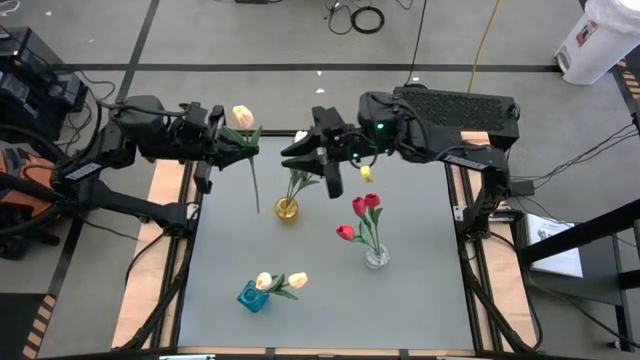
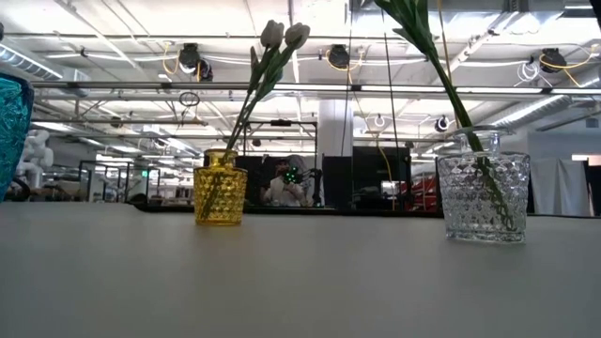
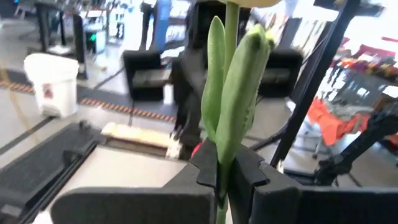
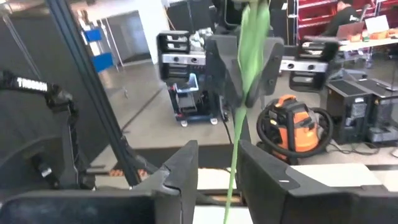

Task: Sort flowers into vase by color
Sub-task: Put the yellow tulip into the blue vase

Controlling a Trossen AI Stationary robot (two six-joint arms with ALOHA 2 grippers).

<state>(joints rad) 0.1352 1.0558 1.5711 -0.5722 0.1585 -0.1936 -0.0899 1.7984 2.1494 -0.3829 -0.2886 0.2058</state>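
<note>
yellow vase, teal vase, red tulips, seemingly clear vase

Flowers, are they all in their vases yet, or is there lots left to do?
Nearly done, it seems. White tulips stand in the yellow vase, red tulips in the clear vase, and yellow tulips in the blue vase. In hand: the left gripper clamps a loose yellow tulip; the right gripper is open, clear of its stem. Left: probably placing it in the blue vase.
</note>
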